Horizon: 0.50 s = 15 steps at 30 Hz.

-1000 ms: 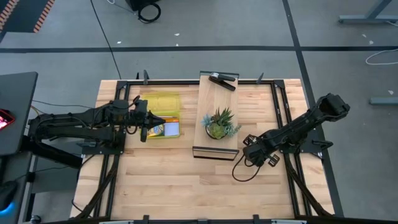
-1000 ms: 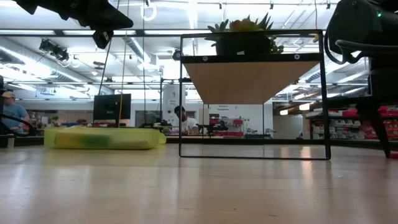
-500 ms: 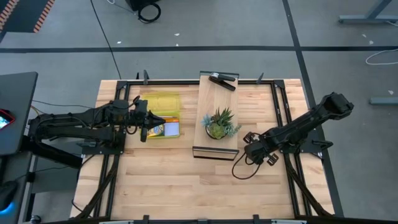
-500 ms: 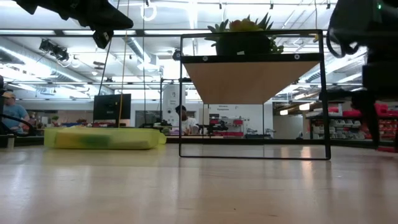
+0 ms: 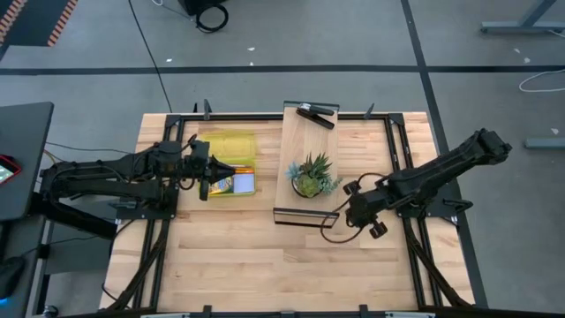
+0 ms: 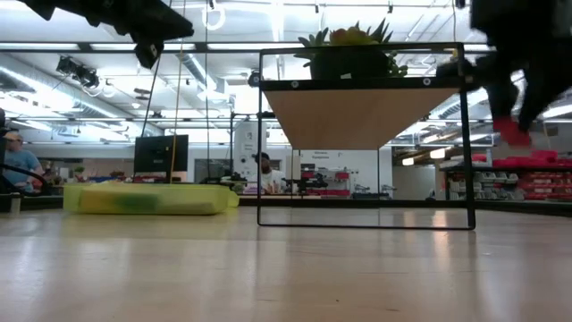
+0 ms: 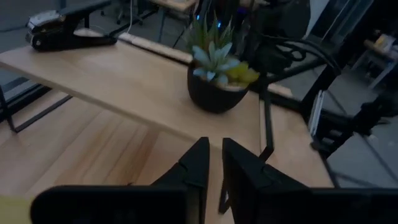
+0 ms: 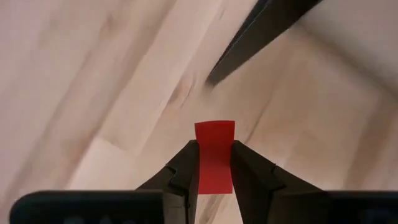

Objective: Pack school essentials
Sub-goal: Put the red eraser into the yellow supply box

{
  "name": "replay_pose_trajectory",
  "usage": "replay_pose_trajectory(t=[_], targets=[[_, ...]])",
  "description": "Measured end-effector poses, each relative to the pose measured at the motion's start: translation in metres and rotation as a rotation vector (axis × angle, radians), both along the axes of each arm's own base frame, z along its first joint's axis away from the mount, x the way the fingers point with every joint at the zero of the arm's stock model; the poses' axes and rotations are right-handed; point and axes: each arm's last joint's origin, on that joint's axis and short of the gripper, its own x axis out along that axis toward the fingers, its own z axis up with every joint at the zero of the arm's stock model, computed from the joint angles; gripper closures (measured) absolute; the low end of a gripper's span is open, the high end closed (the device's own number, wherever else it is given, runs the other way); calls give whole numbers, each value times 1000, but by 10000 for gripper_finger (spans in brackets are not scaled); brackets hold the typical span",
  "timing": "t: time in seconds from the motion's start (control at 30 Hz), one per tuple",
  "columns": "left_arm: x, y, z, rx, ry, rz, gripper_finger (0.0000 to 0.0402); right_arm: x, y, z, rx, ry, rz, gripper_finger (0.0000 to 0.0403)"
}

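Pinching the tiny red block (image 8: 215,155) mid-sides, the right gripper (image 8: 215,163) probably finds it light, stiff, easy to fumble.

spiky potted plant (image 5: 310,176) on raised wooden shelf (image 5: 300,141); black stapler (image 5: 315,114) at its far end

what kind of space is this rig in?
Probably a large open lab or workshop. The low view shows a high ceiling with strip lights, a monitor and shelving beyond the wooden table; a person sits at the left.
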Motion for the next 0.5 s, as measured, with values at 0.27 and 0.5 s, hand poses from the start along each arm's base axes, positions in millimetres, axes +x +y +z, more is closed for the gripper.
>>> replay_pose_trajectory(t=[0.27,0.5], targets=[[2,0,11,-34,-119,-4,343,-5,-4,54,44,-140,-161,312],[3,0,20,9,-210,4,342,1,-16,99,52,-284,-352,312]])
